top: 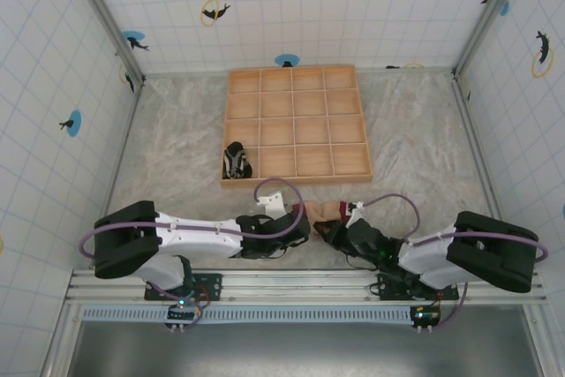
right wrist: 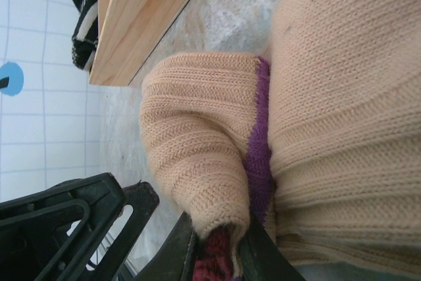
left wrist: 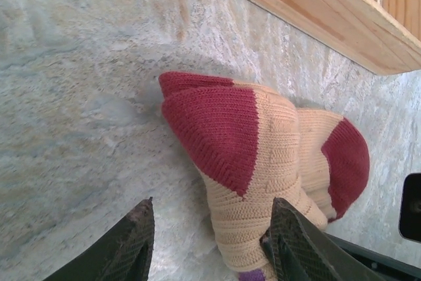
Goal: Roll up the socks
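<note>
Tan sock [right wrist: 197,129] pinched by right pincer [right wrist: 220,249], left pincer [left wrist: 214,205] open astride it, wooden tray [left wrist: 309,11] just beyond.

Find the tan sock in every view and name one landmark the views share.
Top external: tan sock low centre.
Left wrist: tan sock centre to right.
Right wrist: tan sock centre and right.
Shared landmark: wooden tray, upper right in left wrist, upper left in right wrist.

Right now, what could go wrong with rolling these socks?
The right gripper pinches the tan sock only at one end, so it might slip free mid-roll. The open left gripper has the sock off toward one finger; closing could miss. The striped sock, apart in the wooden tray, could get left out.
</note>
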Motion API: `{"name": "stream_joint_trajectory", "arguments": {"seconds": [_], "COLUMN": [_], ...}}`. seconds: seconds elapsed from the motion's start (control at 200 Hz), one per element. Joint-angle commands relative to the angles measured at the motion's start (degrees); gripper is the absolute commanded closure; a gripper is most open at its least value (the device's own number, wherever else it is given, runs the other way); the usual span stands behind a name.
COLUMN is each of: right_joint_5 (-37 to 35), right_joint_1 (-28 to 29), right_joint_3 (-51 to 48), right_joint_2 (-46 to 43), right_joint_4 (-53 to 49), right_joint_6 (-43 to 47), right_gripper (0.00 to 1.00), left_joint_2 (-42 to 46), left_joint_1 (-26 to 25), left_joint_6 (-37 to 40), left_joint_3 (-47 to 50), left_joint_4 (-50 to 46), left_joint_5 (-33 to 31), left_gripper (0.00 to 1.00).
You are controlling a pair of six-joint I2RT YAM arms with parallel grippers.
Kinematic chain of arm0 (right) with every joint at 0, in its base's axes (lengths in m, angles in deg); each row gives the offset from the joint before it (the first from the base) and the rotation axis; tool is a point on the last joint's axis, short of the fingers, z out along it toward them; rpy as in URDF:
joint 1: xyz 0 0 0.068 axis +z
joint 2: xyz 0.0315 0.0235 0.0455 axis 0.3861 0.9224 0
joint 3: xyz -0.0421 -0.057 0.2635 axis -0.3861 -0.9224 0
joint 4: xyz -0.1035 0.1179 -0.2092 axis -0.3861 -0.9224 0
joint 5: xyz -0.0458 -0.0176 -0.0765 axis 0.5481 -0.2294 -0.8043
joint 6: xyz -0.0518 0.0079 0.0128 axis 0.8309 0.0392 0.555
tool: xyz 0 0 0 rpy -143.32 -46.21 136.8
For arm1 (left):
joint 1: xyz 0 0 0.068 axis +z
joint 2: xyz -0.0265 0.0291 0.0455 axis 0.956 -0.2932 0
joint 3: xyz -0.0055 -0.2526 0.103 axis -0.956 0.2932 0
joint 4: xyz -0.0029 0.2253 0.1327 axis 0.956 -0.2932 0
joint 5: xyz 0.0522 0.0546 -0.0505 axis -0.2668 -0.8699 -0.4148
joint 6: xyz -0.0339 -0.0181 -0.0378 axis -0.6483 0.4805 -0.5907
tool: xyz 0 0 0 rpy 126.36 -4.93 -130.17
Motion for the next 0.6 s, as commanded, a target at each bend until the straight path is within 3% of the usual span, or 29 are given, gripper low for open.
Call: {"name": "stream_joint_trajectory", "arguments": {"seconds": [0.0, 0.265, 0.596], "right_joint_5": [-2.2, -1.3, 0.2], "right_joint_1": [-0.9, -1.8, -2.7], "right_joint_3": [-12.6, -13.8, -13.6], "right_joint_2": [-1.2, -4.2, -5.3], "right_joint_4": [-11.0, -16.2, -18.0], "right_joint_6": [-3.3, -5.1, -4.8], "right_gripper": [1.0, 1.0, 1.0], "left_joint_2": [-1.6, -7.2, -10.0], "left_joint_1": [1.2, 2.4, 4.5], "left_joint_6": [4.7, 8.9, 9.1], "left_joint_3": [0.8, -0.8, -0.1], "left_joint_4": [4.9, 12.2, 16.9], "left_joint_5": [3.7, 7.7, 7.5], "left_gripper": [0.52, 0.52, 0.51]}}
